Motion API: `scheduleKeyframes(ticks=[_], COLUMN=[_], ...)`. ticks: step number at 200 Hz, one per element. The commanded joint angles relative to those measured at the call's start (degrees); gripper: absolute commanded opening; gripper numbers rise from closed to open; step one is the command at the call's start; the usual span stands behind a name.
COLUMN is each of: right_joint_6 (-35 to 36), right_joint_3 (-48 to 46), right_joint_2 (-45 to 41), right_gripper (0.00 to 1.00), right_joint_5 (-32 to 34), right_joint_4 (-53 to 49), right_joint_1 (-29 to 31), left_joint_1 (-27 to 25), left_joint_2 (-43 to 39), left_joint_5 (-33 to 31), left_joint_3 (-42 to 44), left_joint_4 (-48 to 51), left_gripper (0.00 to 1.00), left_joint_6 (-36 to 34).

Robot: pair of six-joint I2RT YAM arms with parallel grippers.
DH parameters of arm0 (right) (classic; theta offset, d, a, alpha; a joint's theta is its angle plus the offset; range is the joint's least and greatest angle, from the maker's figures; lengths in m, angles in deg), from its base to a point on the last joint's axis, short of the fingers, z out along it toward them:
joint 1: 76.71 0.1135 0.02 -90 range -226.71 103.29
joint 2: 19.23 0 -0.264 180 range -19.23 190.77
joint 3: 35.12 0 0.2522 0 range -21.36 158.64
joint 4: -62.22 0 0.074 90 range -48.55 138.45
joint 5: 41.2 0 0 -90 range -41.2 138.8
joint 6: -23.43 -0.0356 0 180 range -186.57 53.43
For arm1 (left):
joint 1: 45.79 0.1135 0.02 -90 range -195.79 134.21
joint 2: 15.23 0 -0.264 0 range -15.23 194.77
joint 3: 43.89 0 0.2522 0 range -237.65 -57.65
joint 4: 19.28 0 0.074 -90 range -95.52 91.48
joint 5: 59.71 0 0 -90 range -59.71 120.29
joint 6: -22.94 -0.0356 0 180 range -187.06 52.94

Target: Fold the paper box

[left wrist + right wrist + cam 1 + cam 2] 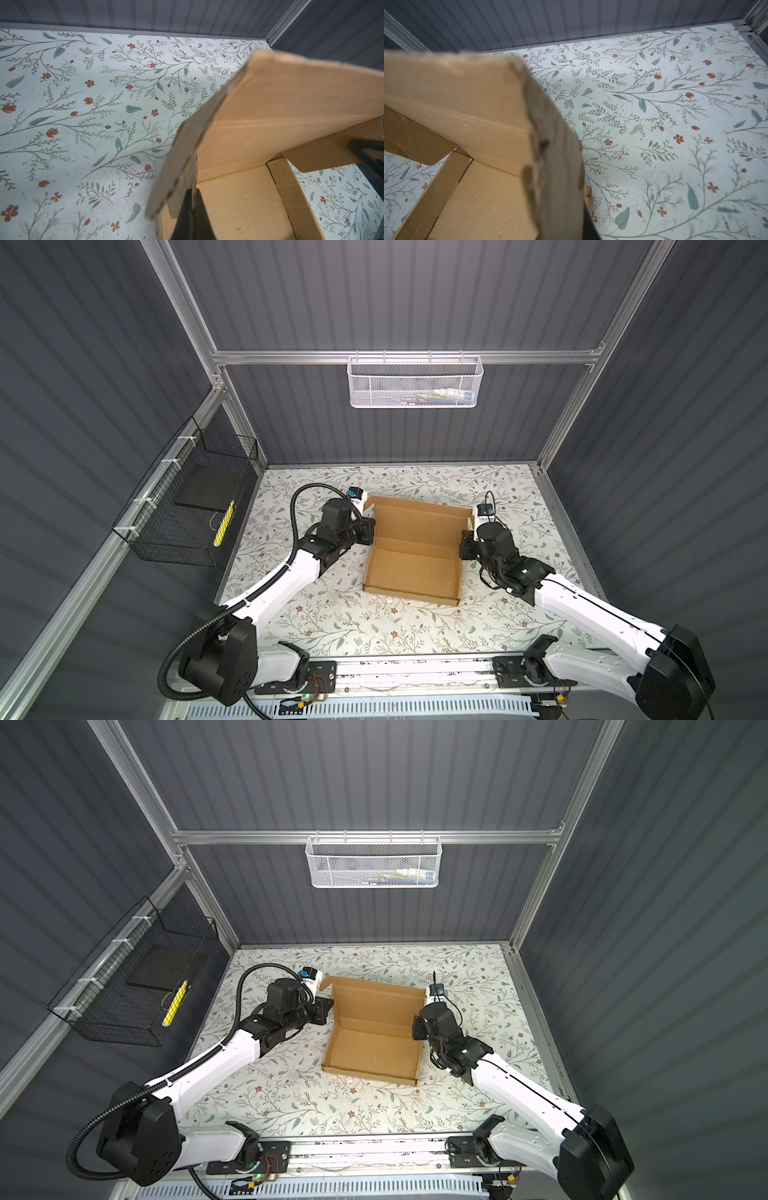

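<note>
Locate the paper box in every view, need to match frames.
Top view: paper box near centre, on floral table cover.
Top view: paper box, same spot.
Left wrist: paper box close-up, flap raised.
Right wrist: paper box close-up, flap raised.
Shared landmark: floral table cover, in all four.

Enclosure: dark grey ribbed walls (415, 302) on an aluminium frame (291, 357). Work surface: floral-patterned tabletop (374, 626), lower centre. White mesh basket (395, 385) hangs upper centre; black wire basket (174, 547) mounts at left.

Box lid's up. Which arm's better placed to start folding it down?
Left, marginally: left gripper visibly pinches a lid flap of the paper box; right gripper sits at the opposite flap, but only one finger shows.
</note>
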Motion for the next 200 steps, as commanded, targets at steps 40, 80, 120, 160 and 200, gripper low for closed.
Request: scheduleKeyframes(ticks=[40,80,120,160,200], right_joint_6=[-4.3,-6.2,-7.3,-8.5,-9.7], right_joint_3=[-3.7,-5.3,-6.3,-7.2,-7.8], right_joint_2=[-1.0,-1.8,-2.4,-2.6,-3.1], right_gripper=[0.12,0.12,0.12,0.12,0.12], right_joint_5=[4.3,6.6,8.1,9.5,11.0], right_joint_4=[-0.5,-0.9,-1.5,-2.1,-2.6], right_joint_1=[4.8,6.8,8.0,9.5,11.1], left_joint_1=[-0.9,-1.1,-1.6,-1.8,-1.9], left_joint_2=[-3.4,-4.9,-6.5,-7.9,-9.6], left_joint_5=[0.6,0.1,-0.8,-1.7,-2.5], left_joint_3=[3.3,5.1,7.4,10.3,12.0], left_joint_4=[-0.2,-0.2,-0.5,-1.4,-1.3], left_gripper=[0.00,0.00,0.00,0.00,0.00], left_joint_6=[1.5,2.0,2.7,3.9,4.4])
